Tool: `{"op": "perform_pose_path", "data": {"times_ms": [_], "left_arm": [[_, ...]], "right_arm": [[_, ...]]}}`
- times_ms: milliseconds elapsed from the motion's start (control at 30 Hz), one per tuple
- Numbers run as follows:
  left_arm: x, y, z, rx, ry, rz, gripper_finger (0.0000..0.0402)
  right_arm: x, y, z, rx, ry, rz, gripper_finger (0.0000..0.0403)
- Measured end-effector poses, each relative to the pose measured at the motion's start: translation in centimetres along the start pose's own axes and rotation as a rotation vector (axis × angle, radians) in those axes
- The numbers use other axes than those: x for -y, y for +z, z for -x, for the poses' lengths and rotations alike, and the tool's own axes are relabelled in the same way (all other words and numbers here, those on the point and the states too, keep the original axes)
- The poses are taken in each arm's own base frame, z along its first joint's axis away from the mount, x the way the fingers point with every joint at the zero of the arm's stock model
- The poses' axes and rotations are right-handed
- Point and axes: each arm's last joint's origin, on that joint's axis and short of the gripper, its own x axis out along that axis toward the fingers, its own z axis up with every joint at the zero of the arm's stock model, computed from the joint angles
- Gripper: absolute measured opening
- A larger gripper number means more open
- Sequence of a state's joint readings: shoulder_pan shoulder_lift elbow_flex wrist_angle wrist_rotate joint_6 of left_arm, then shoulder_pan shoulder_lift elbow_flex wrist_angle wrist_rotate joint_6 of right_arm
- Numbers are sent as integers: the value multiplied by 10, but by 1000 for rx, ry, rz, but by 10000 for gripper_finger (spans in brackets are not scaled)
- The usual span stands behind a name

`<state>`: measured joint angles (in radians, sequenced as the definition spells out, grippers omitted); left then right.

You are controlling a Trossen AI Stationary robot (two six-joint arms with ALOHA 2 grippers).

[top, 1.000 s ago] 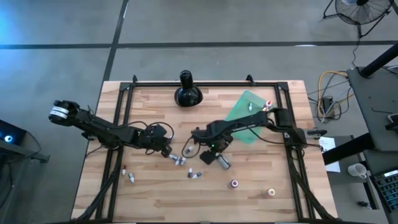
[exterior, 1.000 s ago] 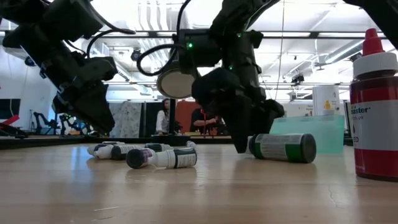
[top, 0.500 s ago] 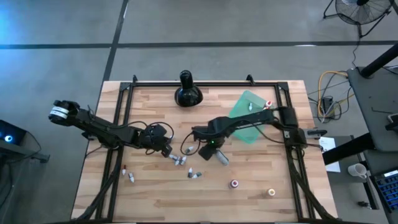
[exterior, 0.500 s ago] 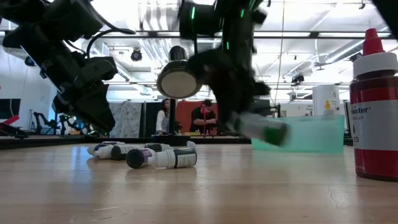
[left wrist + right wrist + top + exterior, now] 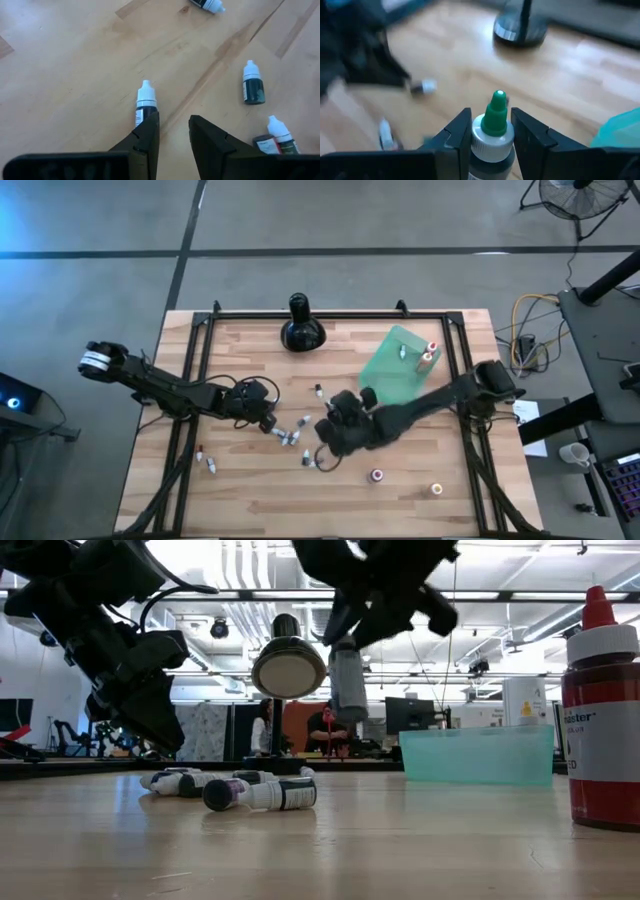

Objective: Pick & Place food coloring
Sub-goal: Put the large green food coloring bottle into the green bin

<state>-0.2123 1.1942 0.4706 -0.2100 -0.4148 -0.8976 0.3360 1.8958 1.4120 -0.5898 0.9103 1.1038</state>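
Red bottle [image 5: 603, 720] label — partial word "aster"

**Around the counter**

A wooden counter [image 5: 250, 500] of pale planks carries a black frame [image 5: 330, 314] along its edges. At the far edge stands a black bulbous object [image 5: 301, 328] with a long neck; in the low view its round base [image 5: 288, 670] faces the camera. A teal-green plastic bin stands toward the far right corner, showing as a translucent wall [image 5: 478, 756] in the low view. The grey floor [image 5: 330, 220] surrounds the counter. A fan [image 5: 580, 197] stands at the upper right, yellow cables [image 5: 527, 310] below it. People [image 5: 325, 730] sit in the room behind.
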Motion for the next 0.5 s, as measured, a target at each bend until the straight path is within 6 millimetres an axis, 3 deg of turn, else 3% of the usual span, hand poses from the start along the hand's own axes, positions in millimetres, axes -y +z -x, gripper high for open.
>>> {"op": "perform_pose_path", "data": {"times_ms": [167, 300, 400, 500], "left_arm": [[1, -1, 0, -37, -29, -9, 80], [1, -2, 0, -67, -45, -17, 80], [1, -2, 0, -68, -48, -55, 80], [1, -2, 0, -60, -46, -74, 80]], "right_arm": [[-6, -28, -18, 137, -110, -21, 102], [-11, -32, -32, 156, -125, -56, 102], [-11, -47, -44, 117, -136, -49, 102], [-13, -47, -45, 124, -129, -51, 103]]}}
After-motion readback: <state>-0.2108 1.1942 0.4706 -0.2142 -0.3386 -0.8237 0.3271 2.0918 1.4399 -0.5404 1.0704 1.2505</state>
